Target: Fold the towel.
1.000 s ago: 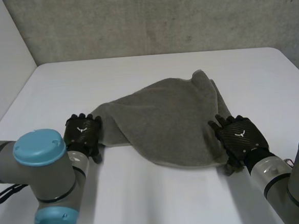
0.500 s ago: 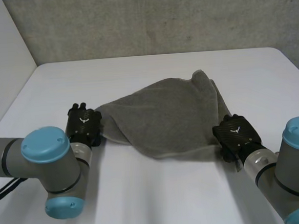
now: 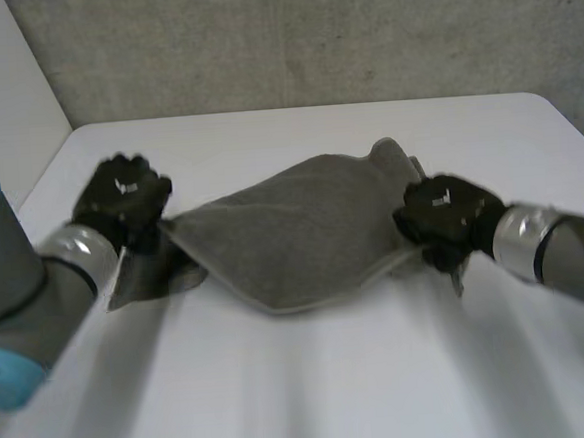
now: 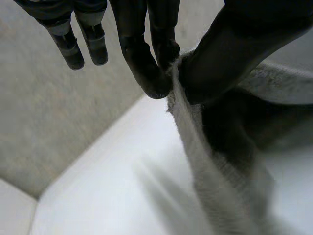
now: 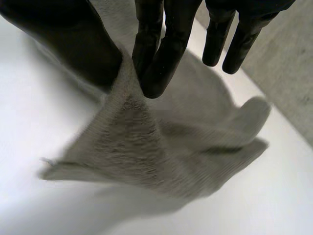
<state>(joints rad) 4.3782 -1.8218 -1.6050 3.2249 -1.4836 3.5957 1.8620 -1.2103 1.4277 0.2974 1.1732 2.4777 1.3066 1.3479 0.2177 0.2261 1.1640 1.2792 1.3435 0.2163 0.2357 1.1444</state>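
Grey towel (image 3: 303,233) is at the middle of the white table (image 3: 333,376), bunched. Its middle rests on the surface and its left and right ends are lifted. Left hand (image 3: 125,196) is at the towel's left end, above the table. Its thumb and fingers (image 4: 146,73) pinch the cloth edge, and a flap hangs below. Right hand (image 3: 440,214) is at the right end, thumb and fingers (image 5: 161,58) closed on a corner. A grey wall (image 3: 309,37) stands beyond the table's far edge.

Left hand (image 3: 122,199) and right hand (image 3: 442,213) are black, white-marked.
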